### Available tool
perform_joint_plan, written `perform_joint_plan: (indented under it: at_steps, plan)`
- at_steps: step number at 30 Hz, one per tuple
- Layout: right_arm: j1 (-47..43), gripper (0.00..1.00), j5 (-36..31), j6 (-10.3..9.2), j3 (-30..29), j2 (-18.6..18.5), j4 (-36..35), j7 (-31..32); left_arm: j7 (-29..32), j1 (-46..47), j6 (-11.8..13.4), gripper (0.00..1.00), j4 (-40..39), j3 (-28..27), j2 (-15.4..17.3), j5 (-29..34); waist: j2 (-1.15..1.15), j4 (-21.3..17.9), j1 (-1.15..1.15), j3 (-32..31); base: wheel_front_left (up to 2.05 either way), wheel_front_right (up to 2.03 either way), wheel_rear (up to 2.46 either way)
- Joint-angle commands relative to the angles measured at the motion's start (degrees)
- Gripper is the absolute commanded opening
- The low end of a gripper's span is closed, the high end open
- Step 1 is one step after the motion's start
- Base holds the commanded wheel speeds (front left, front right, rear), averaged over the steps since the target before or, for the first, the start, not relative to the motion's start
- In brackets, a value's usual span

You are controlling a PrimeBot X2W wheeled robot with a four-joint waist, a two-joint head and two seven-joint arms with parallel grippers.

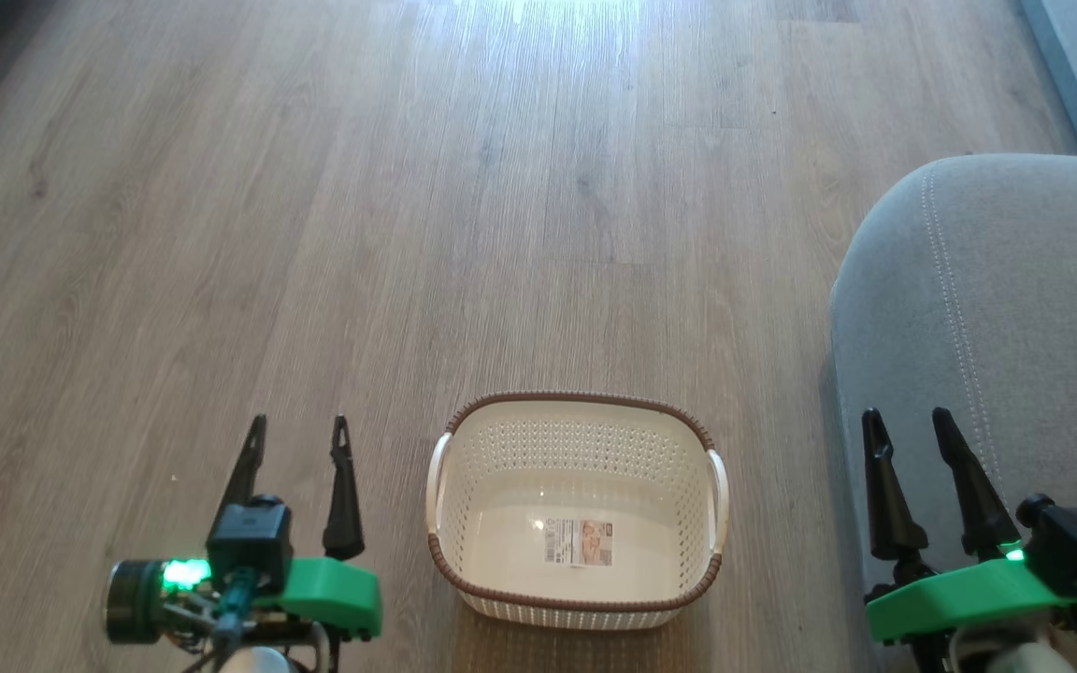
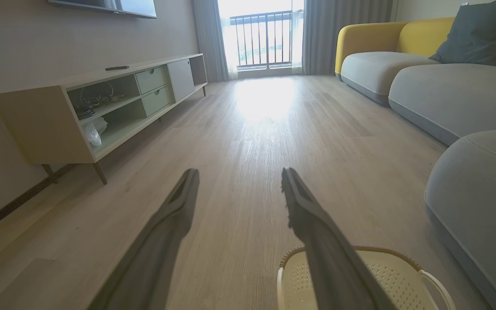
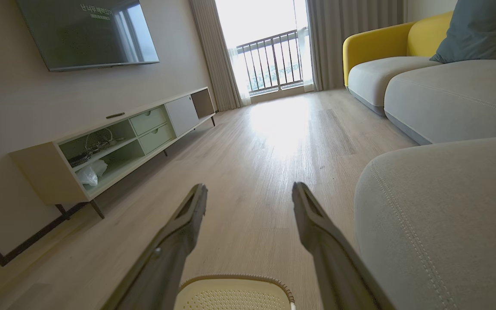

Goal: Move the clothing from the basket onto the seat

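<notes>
Clothing we judge soft, light and limp, best pinched at a bunched fold; where it lies we cannot tell. The basket (image 1: 585,398), on the floor (image 1: 501,234) beside the seat (image 1: 997,308), holds a paper label (image 1: 580,542). Our left end effector (image 1: 300,422) and right end effector (image 1: 905,413) hang with fingers apart, gripping nothing.

Print on the label (image 1: 579,543) in the basket (image 1: 576,439) and on the television (image 3: 88,34) is unreadable

1 cream basket (image 1: 576,449) with 2 white handles (image 1: 437,479); 1 paper label (image 1: 580,542); 3 grey seat cushions (image 3: 446,224); 1 television (image 3: 88,34); 1 blue-grey pillow (image 3: 476,30)
</notes>
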State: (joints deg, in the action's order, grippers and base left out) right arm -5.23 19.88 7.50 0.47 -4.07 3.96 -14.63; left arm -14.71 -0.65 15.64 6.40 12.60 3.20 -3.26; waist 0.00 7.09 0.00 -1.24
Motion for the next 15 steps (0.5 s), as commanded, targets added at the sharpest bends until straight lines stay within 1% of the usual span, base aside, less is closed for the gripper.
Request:
perform_joint_plan:
  at_steps: [1, 4, 7, 9, 12, 15]
  plan:
    - [2.4, 1.00, -0.7, -0.01, 0.8, -0.2, -1.9, -0.4, -0.3, 3.1, -0.4, 1.00, -1.6, -3.0, -0.3, 0.3, 0.00, 0.0, 0.00, 0.0, 0.00, 0.00, 0.00]
    - [2.4, 1.00, -0.6, -0.01, -0.6, 0.0, -1.6, -0.4, -0.3, 3.1, -2.1, 1.00, -0.1, -4.0, -0.3, 0.0, 0.00, -0.2, 0.00, -0.1, 0.00, 0.00, 0.00]
    - [2.6, 1.00, -0.4, -0.01, -1.2, 0.3, -1.4, -0.4, -0.3, 3.2, -5.0, 1.00, 1.7, -4.1, -0.3, -0.3, 0.00, -0.3, 0.00, -0.1, 0.00, 0.00, 0.00]
    - [2.8, 1.00, -0.5, -0.01, -1.1, 0.4, -1.3, -0.4, -0.3, 3.2, -6.3, 1.00, 2.6, -4.0, -0.3, 0.1, 0.00, -0.5, 0.00, -0.1, 0.00, 0.00, 0.00]
    - [2.9, 1.00, -0.5, -0.01, -1.1, 0.5, -1.2, -0.4, -0.3, 3.4, -6.8, 1.00, 2.6, -4.3, -0.3, 0.7, 0.00, -0.7, 0.00, -0.2, 0.00, 0.00, 0.00]
    - [3.0, 1.00, -0.5, -0.01, -1.2, 0.6, -1.0, -0.4, -0.3, 3.3, -7.0, 1.00, 1.7, -4.7, -0.3, 0.0, 0.00, -0.9, 0.00, -0.2, 0.00, 0.00, 0.00]
